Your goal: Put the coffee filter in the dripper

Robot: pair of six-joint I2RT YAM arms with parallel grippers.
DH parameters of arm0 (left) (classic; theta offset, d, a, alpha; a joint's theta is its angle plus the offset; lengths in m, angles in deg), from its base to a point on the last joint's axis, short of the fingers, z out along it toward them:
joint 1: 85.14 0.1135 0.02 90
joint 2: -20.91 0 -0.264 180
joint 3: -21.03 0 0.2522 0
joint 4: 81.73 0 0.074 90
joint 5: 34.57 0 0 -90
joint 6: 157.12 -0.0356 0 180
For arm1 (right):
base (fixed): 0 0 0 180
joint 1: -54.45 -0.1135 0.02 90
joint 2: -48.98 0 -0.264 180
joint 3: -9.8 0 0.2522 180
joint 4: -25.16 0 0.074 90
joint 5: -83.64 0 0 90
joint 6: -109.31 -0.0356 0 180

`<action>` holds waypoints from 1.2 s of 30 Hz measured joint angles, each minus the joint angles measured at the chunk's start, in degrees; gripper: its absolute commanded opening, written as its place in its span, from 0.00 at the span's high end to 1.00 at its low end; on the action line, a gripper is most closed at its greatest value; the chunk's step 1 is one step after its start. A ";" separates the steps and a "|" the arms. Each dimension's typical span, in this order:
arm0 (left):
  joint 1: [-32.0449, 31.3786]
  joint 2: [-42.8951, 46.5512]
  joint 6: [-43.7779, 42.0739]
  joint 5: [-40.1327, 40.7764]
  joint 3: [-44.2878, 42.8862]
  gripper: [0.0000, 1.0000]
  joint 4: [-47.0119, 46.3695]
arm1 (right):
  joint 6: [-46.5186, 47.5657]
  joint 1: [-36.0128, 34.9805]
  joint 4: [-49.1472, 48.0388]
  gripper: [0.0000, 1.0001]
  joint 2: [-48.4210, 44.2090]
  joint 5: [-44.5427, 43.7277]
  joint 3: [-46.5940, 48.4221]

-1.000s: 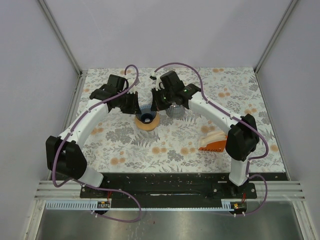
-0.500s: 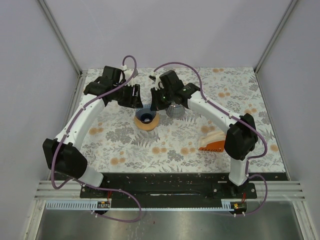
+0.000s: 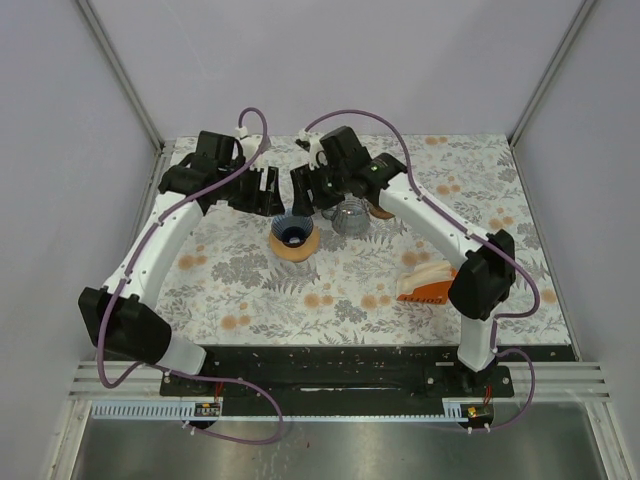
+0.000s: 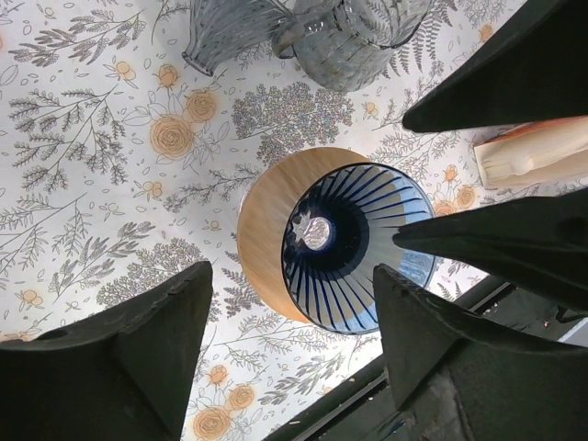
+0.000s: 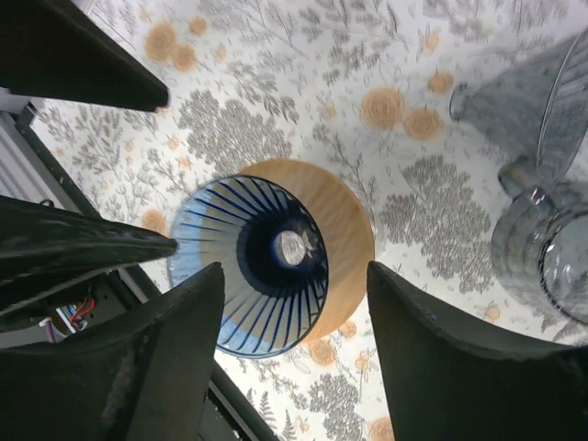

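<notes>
The dripper point(image 3: 294, 240), a blue ribbed glass cone in a wooden ring, stands upright on the flowered cloth. Its mouth faces up, and the cloth shows through the hole at its bottom point(image 4: 318, 231) point(image 5: 289, 246). My left gripper point(image 3: 266, 190) hangs open just behind and left of it, jaws wide apart with nothing between them point(image 4: 292, 276). My right gripper point(image 3: 310, 188) hangs open just behind and right, also holding nothing point(image 5: 294, 271). Cream coffee filters point(image 3: 424, 272) lie stacked in an orange holder at the right, and one edge shows in the left wrist view point(image 4: 533, 152).
A clear ribbed glass carafe point(image 3: 350, 219) point(image 4: 354, 37) stands right of the dripper under my right arm. Another glass piece point(image 4: 230, 32) lies beside it. A brown round object point(image 3: 380, 210) sits right of the carafe. Grey walls close in the table point(image 3: 240, 300) on three sides.
Both grippers went from shut to open. Both have drawn up and back from the dripper, the left arm swinging further left and back.
</notes>
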 measured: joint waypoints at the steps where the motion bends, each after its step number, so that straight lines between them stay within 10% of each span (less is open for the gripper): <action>1: 0.09 0.39 -0.35 -0.02 -0.02 0.20 -0.02 | 0.74 0.00 0.46 0.25 0.00 0.15 1.57; 12: 6.58 3.61 -5.79 -2.99 0.72 0.15 -0.70 | 8.61 1.95 8.26 0.30 -15.08 -3.74 1.77; 18: 9.75 7.48 -8.33 -3.78 7.96 0.15 -5.55 | 16.28 6.71 15.82 0.50 -26.93 -6.71 -8.57; 36: 11.78 9.05 -11.50 -7.52 14.84 0.15 -10.14 | 39.52 6.34 22.95 0.54 -29.22 -12.22 -37.88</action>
